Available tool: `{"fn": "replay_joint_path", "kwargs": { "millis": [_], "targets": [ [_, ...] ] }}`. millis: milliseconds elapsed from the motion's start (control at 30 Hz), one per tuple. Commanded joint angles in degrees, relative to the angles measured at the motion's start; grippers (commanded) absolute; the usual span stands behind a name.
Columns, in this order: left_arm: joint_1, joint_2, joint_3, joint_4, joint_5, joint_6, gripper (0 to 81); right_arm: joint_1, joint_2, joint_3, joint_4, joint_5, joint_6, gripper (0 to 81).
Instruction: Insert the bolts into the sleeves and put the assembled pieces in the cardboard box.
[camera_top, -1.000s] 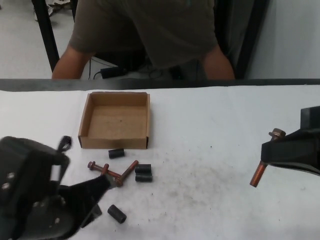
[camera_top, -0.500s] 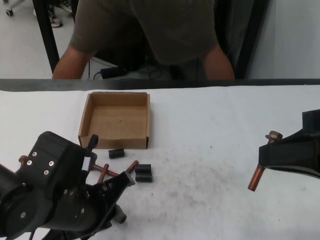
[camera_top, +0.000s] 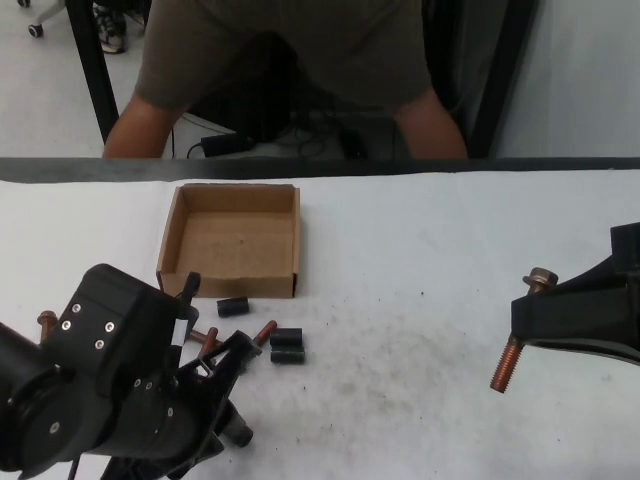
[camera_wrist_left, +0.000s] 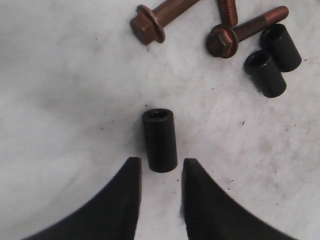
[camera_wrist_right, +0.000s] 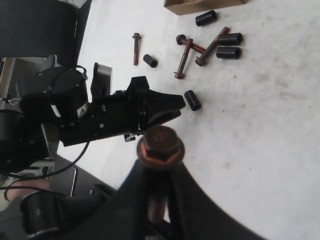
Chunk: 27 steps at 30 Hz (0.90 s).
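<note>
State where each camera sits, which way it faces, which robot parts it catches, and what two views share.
High view: behind the arms, facing forward and down over the bench to the cardboard box; both arms show, the right gripper holding a bolt.
Left wrist view: on the left wrist, looking down at a black sleeve at the open left gripper.
Right wrist view: on the right wrist, looking past its held bolt across the bench at the left arm.
Shared: both wrist views show that sleeve.
</note>
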Motion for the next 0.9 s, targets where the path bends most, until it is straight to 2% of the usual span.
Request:
{"fn": "replay_joint_path", "kwargs": {
  "millis": [0,533,867],
  "targets": [
    [-0.26,0.14,-0.65,-0.59,-1.01,-4.94,27.9,0.14,-0.48,-0.16,-0.65,-0.88,-0.65,0.0],
    [-0.26,3.88,-0.65,-2.38,-0.86,-8.86,27.9,0.14,-0.48,-0.16,-1.95,-2.22,-0.49,0.0],
    [-0.26,6.87,-0.65,-8.74,-0.59,-12.62,27.9,0.14,-0.48,-0.16,-1.95,-3.46,-0.39,0.0]
  ]
}}
